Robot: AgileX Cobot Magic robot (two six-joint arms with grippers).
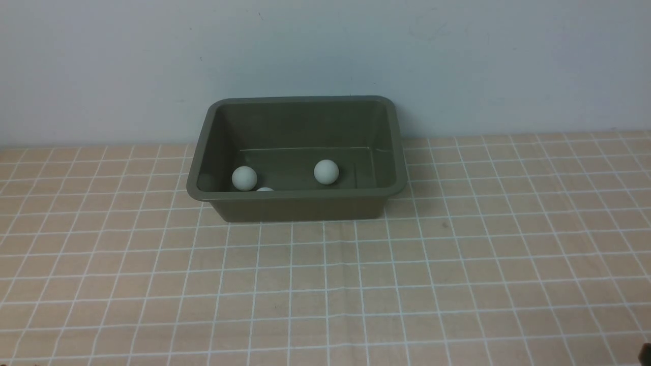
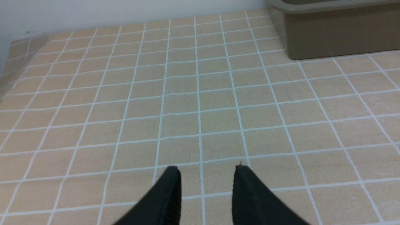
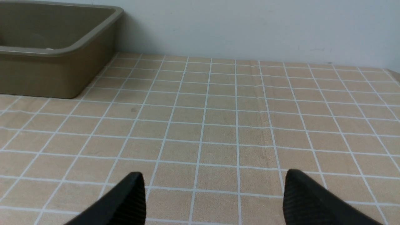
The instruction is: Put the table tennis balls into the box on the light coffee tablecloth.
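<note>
The olive-green box (image 1: 300,203) stands on the light coffee tablecloth (image 1: 356,284) near the back wall. Three white table tennis balls lie inside it: one at the left (image 1: 244,178), one near the middle (image 1: 326,172), and one (image 1: 264,189) mostly hidden behind the front rim. Neither gripper appears in the front view. My left gripper (image 2: 207,168) hovers over bare cloth, its jaws drawn close together and holding nothing, with the box (image 2: 340,34) well off to one side. My right gripper (image 3: 214,175) stands wide open over bare cloth, far from the box (image 3: 56,72).
A pale wall (image 1: 325,51) rises directly behind the box. The cloth's edge (image 2: 18,62) shows in the left wrist view. A small dark part (image 1: 646,351) sits at the lower right corner of the front view.
</note>
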